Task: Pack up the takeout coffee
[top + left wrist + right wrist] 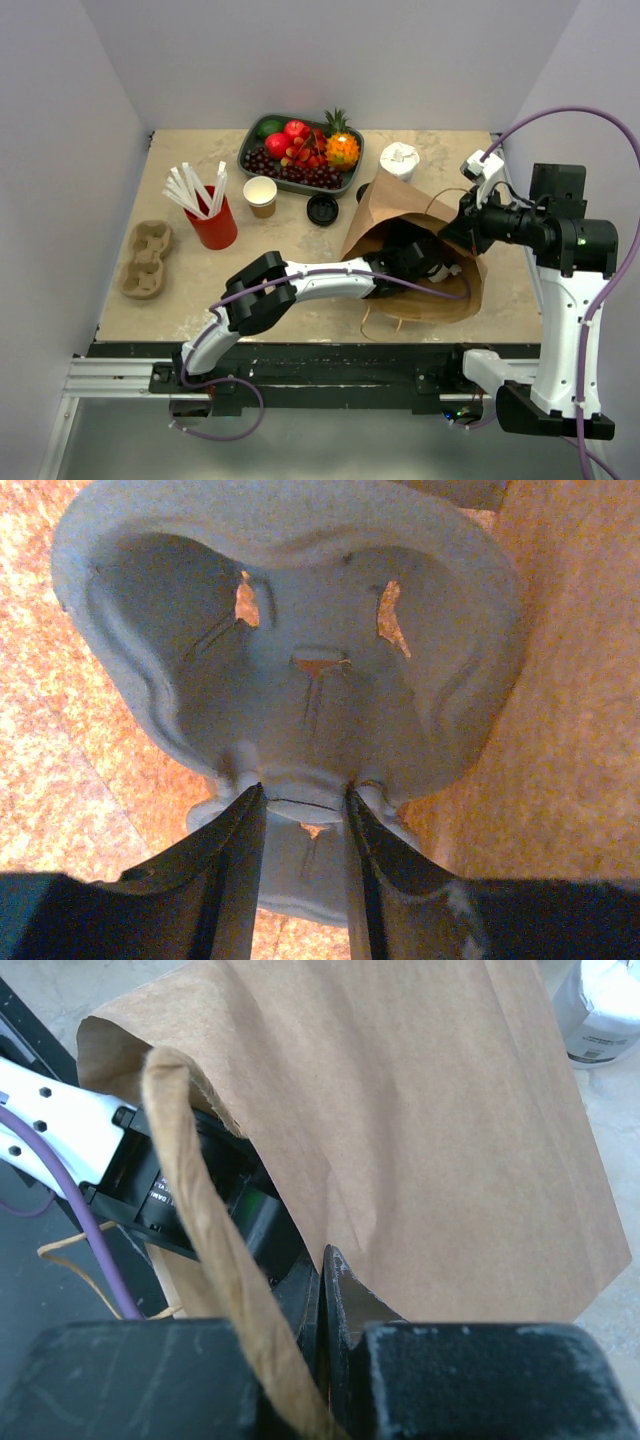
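Left pincer (303,796) clamps the carrier (300,660) rim inside the bag (395,205); right pincer (322,1262), three o'clock, pinches the bag's lip. Seat it flat.

One paper bag (385,205), two pulp carriers (147,260) (300,680), one red cup (215,228), one brown cup (260,193), two black lids (322,209), one fruit tray (244,153)

Overhead, bright even light from above leaves soft shadows on the desk (300,240). Ahead of the left tool (303,798) the cup carrier (300,630) sits in dim, grainy shade, ringed by orange glow. The paper bag (430,1140) above the right tool (322,1270) is sharp; the tool's near body blurs.
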Motion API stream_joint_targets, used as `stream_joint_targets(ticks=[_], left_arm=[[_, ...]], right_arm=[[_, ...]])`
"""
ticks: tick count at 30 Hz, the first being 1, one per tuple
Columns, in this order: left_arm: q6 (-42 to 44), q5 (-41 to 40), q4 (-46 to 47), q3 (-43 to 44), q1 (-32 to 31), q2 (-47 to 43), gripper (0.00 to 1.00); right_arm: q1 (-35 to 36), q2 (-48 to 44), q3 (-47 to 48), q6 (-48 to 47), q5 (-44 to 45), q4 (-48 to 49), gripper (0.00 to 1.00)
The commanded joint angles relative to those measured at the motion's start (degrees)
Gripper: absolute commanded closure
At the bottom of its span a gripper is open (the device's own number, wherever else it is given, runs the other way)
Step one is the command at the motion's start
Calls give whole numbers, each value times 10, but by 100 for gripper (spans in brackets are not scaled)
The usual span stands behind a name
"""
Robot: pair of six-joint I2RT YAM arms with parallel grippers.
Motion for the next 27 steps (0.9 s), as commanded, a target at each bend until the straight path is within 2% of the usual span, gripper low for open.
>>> stream_joint_targets(ticks=[1, 10, 12, 13, 14, 20, 25, 27], left_arm=[[-66, 17, -65, 35, 0, 3, 100], [-117, 86, -110, 40, -8, -26, 98], [-125, 89, -127, 46, -9, -21, 91], [-131, 92, -131, 48, -9, -21, 79], [-132, 94, -135, 48, -9, -23, 74], [-158, 126, -169, 59, -9, -40, 47], [-184, 164, -214, 69, -9, -52, 30], [-188, 168, -227, 70, -9, -57, 29]], right_arm=[[-1, -1, 28, 38, -17, -15, 100], [-1, 19, 32, 35, -2, -15, 100], [-1, 24, 37, 35, 0, -15, 100], [-1, 26, 40, 36, 2, -15, 100], [-1, 26, 40, 35, 7, -16, 100], [-1, 36, 35, 38, 12, -16, 100], [-1, 56, 42, 31, 15, -15, 100], [-1, 61, 46, 31, 17, -13, 100]])
